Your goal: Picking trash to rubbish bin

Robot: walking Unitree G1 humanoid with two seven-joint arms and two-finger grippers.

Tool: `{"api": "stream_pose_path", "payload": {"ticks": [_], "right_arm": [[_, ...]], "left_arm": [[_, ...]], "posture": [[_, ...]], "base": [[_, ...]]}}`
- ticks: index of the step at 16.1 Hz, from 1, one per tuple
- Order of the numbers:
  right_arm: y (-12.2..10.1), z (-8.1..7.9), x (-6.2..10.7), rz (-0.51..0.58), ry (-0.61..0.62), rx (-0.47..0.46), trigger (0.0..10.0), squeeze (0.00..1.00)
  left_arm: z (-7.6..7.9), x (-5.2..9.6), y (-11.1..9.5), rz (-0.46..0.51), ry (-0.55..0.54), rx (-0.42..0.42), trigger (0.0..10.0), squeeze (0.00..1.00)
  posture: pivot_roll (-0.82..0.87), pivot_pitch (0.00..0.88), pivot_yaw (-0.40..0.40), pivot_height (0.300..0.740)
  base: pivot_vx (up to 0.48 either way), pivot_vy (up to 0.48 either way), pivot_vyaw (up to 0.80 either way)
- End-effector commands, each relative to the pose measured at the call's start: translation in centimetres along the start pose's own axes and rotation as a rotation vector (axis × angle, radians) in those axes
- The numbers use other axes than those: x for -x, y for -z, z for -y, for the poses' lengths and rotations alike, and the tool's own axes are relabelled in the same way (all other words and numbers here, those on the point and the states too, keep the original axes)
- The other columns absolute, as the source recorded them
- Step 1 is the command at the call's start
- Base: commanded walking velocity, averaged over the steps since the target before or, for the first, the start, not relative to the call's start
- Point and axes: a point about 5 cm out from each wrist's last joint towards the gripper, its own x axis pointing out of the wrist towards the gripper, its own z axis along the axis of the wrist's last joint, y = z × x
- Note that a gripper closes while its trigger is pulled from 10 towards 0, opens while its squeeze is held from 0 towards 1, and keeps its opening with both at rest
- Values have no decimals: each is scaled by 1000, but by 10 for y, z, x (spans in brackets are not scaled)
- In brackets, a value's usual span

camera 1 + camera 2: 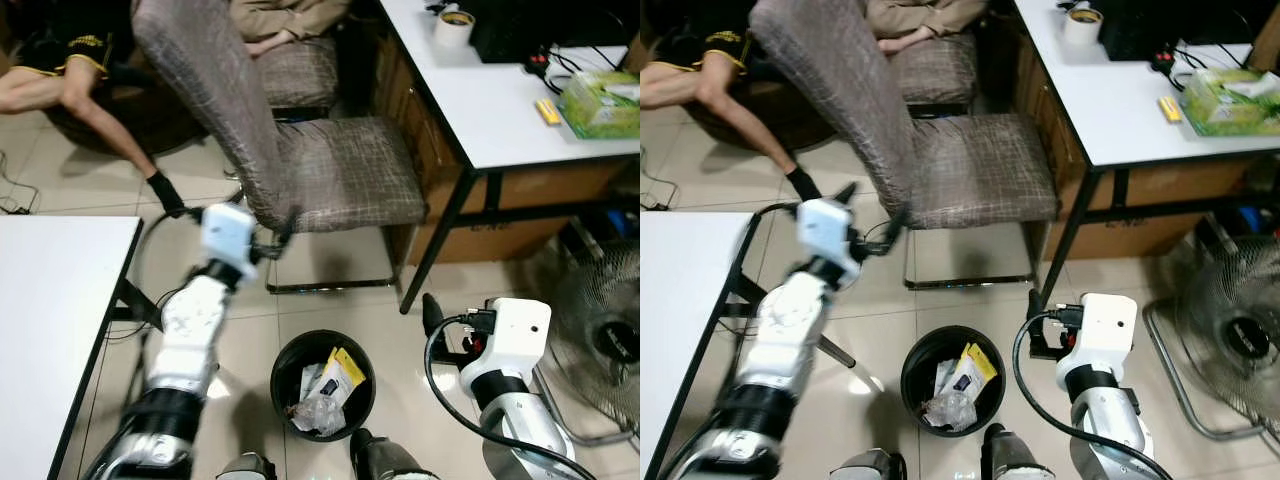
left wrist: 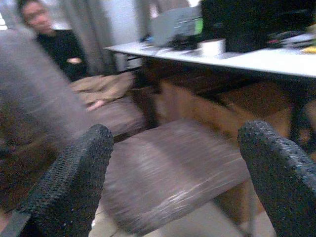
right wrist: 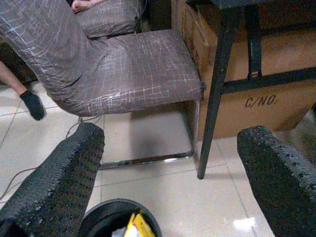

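Note:
A black round rubbish bin stands on the tiled floor in front of my feet. Inside it lie a yellow packet and crumpled clear plastic. My left gripper is raised above and left of the bin, close to the front edge of a brown patterned chair. It is open, and the left wrist view shows nothing between its fingers. My right gripper hangs to the right of the bin, open and empty, its fingers spread above the floor.
A white table is at my left. A white desk on black legs at the right carries a tape roll and a green pack. A fan stands at far right. A seated person's leg stretches behind the chair.

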Motion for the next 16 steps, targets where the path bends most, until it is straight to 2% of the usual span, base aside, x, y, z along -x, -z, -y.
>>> {"api": "stream_pose_path", "payload": {"ticks": [1,3,7,8,9,10,11,12,16], "right_arm": [[-1,2,-1,16,12,3,10000,0],[-5,5,-2,45,26,19,10000,0],[-17,14,7,126,84,82,10000,0],[-25,17,12,169,112,121,10000,0],[-30,18,15,199,127,143,10000,0],[-33,18,16,211,132,161,10000,0],[-35,17,16,229,124,195,10000,0],[-35,16,16,231,120,199,10000,0],[-34,13,11,227,99,196,10000,0]], "left_arm": [[-4,4,0,-15,-28,-27,10000,1000],[-11,9,0,-30,-77,-54,10000,1000],[-22,23,3,-81,-210,-201,10000,1000],[-24,29,8,-126,-225,-201,10000,678],[-22,33,11,-141,-205,-205,10000,224],[-21,36,12,-143,-183,-207,10000,169],[-19,38,14,-147,-163,-212,10000,0],[-18,39,14,-147,-165,-213,10000,0],[-12,37,15,-174,-141,-205,10000,0]], "posture": [[119,125,19,740],[128,124,16,740],[130,117,5,740],[128,119,1,740],[131,119,-3,740],[131,119,-3,740],[134,117,-8,740],[134,117,-8,740],[138,113,-17,740]], "base": [[0,0,0],[0,0,0],[0,0,0],[0,0,0],[0,0,0],[0,0,0],[0,0,0],[0,0,0],[0,0,798]]}}
